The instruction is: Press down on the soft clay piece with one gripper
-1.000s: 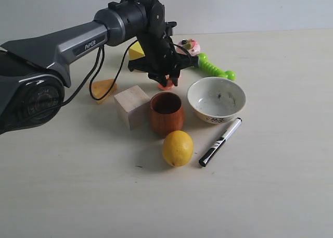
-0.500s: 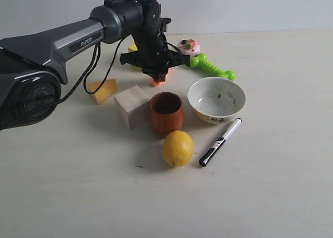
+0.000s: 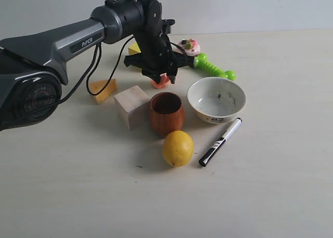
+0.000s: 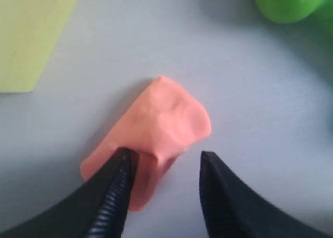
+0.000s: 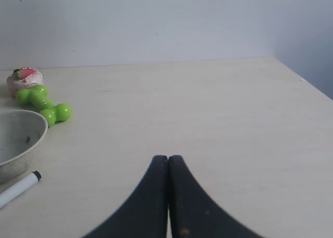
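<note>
Apparently mid-press: the soft clay piece [image 4: 169, 121] lies on the table [image 3: 270, 186] just behind the wooden cup [image 3: 167, 112], creased and flattish, with the left gripper [image 4: 165, 155] directly over it, jaws partly open, gripping nothing, one fingertip [image 4: 120, 167] at its edge; lift-off likely remains.

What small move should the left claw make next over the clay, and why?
Probably lower the left claw straight down a little. Its jaws are open. One finger is over the edge of the clay, the other is over the bare table, and the clay looks lumpy, not flat. Whether the finger touches it is unclear.
</note>
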